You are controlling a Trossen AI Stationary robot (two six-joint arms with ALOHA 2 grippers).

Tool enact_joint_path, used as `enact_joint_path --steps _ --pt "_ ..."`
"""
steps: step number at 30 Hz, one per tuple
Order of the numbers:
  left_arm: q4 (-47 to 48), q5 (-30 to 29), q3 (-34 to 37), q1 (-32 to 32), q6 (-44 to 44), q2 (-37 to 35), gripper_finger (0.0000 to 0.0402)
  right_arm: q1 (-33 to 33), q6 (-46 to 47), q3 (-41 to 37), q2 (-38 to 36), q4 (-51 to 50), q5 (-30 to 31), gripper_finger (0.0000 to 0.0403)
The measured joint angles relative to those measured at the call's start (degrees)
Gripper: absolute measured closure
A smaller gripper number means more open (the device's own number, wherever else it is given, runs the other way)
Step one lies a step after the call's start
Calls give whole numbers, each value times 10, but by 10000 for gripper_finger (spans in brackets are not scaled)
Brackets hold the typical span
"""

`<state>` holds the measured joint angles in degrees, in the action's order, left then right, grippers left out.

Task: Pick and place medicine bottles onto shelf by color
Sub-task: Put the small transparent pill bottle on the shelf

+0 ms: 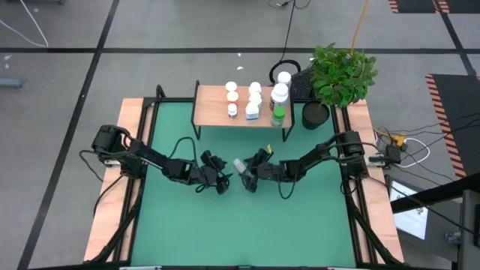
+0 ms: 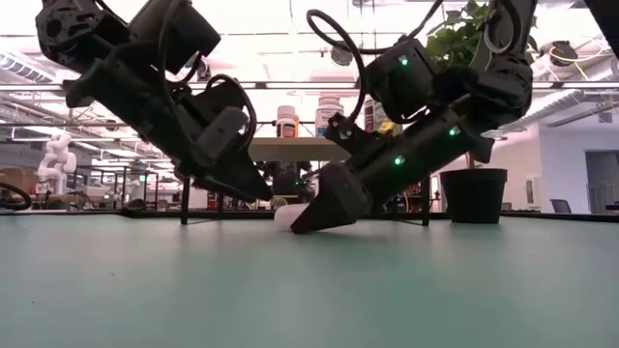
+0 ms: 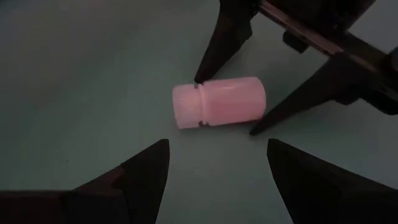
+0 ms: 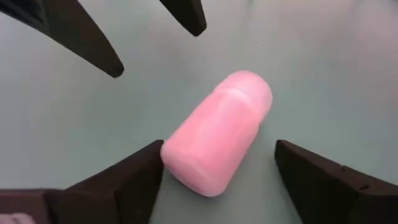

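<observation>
At the centre of the green tabletop, between the two arms, a pink bottle lies on its side, well in front of the shelf.

**Position of the bottle.** In the right wrist view the pink bottle rests flat on the mat, between the fingers of the right pincer, with its long axis slanting across the gap instead of standing square to it. Its base end sits nearest the wrist and its capped end points away.

**State of the pincers.** The right pincer's fingers stand apart on either side of the bottle, with mat visible beside the body on one side; no clamping is evident. The left pincer is likewise spread and carries nothing. From its own view the pink bottle lies just ahead of its fingertips, long axis crosswise to the approach.

**Which arm is nearer.** The right pincer is nearer: it straddles the bottle. The left pincer faces it from the opposite side, just short of it.

**Destination.** Other bottles already stand on the shelf; the pink one is not yet among them.
</observation>
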<state>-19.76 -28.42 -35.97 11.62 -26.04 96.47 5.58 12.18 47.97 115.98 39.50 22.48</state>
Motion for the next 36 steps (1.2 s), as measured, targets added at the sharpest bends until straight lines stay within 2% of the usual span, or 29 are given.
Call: enact_joint_path --steps 10,15,19,25,27,32,36 --pt "0 19 0 32 -55 -10 128 0 2 1 0 1 1 268" --pt "30 16 0 40 -38 -44 128 15 -15 1 -4 9 21 269" --pt "55 -2 0 48 -35 -79 128 50 -80 0 -13 20 60 264" --pt "63 -56 0 93 11 -157 128 124 -212 0 -44 38 173 251" --pt "32 -73 0 114 36 -180 128 149 -260 0 -51 64 199 255" --pt "-65 -41 0 151 93 -190 128 194 -390 0 -53 171 225 255" --pt "-97 -5 0 161 120 -171 128 209 -455 0 -53 229 225 251"
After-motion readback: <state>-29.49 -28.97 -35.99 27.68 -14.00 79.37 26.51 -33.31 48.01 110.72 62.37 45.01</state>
